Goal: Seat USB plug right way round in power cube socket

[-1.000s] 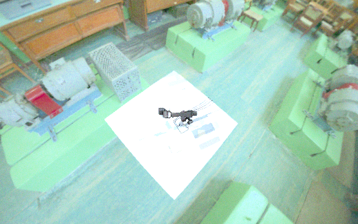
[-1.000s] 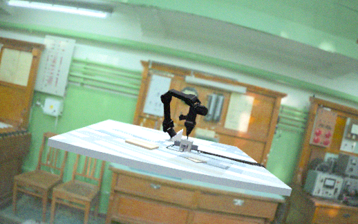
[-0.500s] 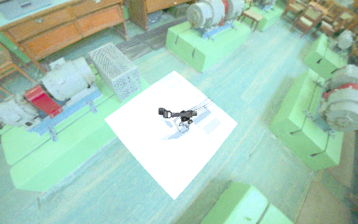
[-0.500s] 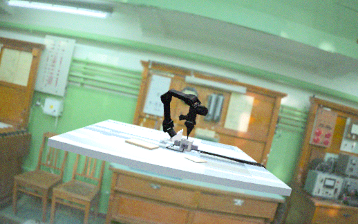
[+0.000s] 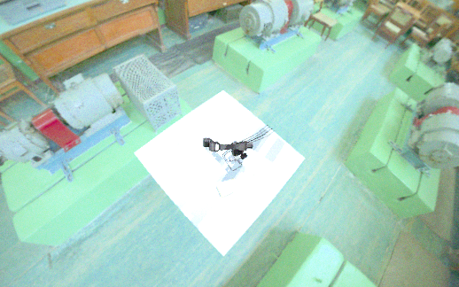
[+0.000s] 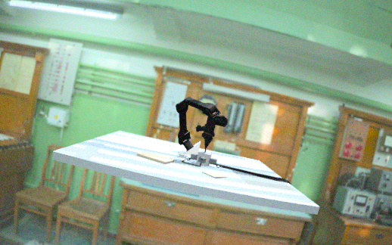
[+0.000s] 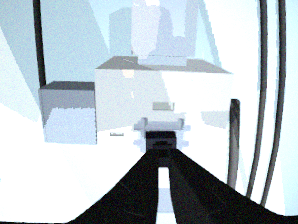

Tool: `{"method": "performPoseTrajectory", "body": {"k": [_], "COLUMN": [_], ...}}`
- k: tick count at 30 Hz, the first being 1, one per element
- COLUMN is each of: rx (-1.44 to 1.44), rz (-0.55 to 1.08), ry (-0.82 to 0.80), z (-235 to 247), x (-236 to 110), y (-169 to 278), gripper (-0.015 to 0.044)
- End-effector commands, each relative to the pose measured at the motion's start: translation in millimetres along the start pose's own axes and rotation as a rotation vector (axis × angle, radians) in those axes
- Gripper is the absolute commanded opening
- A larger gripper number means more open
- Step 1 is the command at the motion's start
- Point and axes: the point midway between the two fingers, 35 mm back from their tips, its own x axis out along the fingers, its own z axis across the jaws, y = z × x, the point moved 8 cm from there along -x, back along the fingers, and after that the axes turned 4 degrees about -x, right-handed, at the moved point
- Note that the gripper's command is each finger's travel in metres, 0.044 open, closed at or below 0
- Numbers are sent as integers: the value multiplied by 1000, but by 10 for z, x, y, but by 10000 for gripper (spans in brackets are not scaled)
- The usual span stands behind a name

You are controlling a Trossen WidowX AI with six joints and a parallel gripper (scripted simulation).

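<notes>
The pale power cube (image 7: 120,95) (image 6: 206,156) stands on the white table (image 7: 30,190) (image 6: 113,151) (image 5: 221,226). The black USB plug (image 7: 161,140) is at the grey-framed socket (image 7: 162,126) on the cube's top in the wrist view. How deep it sits and which way round it is cannot be told. My gripper (image 7: 162,157) (image 6: 205,150) points down over the cube, its fingers nearly together and shut on the plug's near end. In the top view the arm hides this spot.
A smaller grey block (image 7: 70,115) adjoins the cube's left side. Black cables (image 7: 260,100) (image 6: 253,173) run on the right across the table, with a thick dark cable end (image 7: 234,145) beside the cube. Two flat tan pieces (image 6: 155,157) (image 6: 214,174) lie on the table.
</notes>
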Motion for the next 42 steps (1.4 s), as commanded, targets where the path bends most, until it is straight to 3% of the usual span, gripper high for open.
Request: {"method": "performPoseTrajectory", "body": {"k": [1,42], "rx": [1,0], "rz": [1,1], "ry": [0,1], "z": [1,-2], "x": [-4,-263], "y": [0,2], "gripper": [0,0]}}
